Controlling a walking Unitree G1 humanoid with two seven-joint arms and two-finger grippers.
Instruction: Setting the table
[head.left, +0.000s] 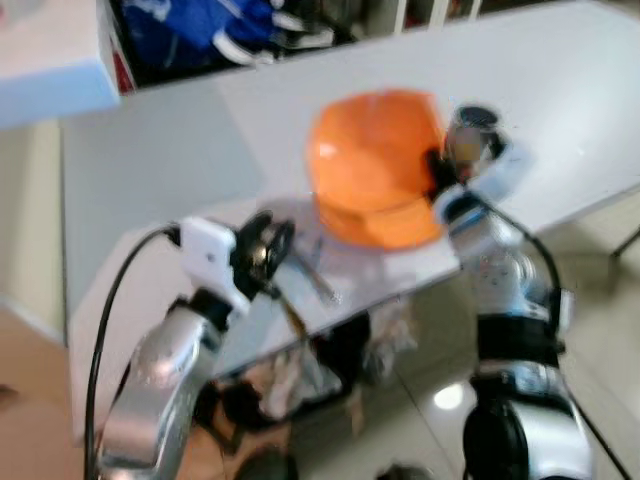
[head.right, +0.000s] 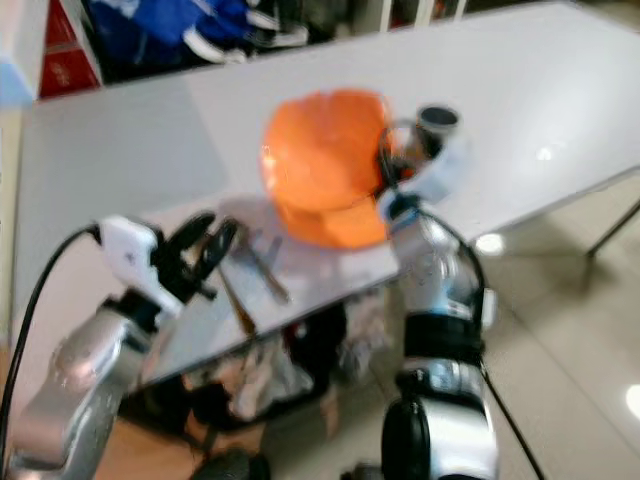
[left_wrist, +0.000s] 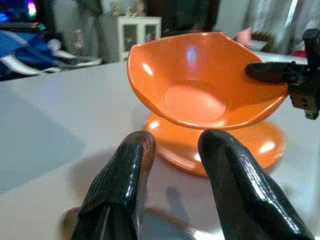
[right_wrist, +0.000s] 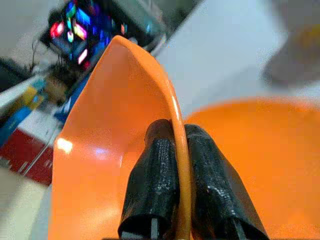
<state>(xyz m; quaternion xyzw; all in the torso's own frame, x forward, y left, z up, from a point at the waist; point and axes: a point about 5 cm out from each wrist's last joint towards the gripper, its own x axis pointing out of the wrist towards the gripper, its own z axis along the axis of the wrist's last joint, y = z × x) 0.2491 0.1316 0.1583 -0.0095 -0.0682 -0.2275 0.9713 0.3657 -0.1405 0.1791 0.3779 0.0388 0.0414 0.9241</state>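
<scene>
Surface: white table (head.left: 150, 150), set with orange plate (left_wrist: 260, 145)
Bowl (head.left: 375, 150): rim pinched by right gripper (right_wrist: 175, 165), held above plate for stacking
Left gripper (left_wrist: 170, 150): narrowly parted, empty, beside cutlery (head.left: 315, 280)

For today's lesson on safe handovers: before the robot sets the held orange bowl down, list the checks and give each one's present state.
1. Right gripper fingers clamped on the orange bowl rim: ok.
2. Bowl lifted clear of the orange plate beneath: ok.
3. Bowl level: not ok, tilted.
4. Left gripper out of the bowl's way, fingers open: ok.
5. Cutlery by the table edge away from the plate: ok.
</scene>
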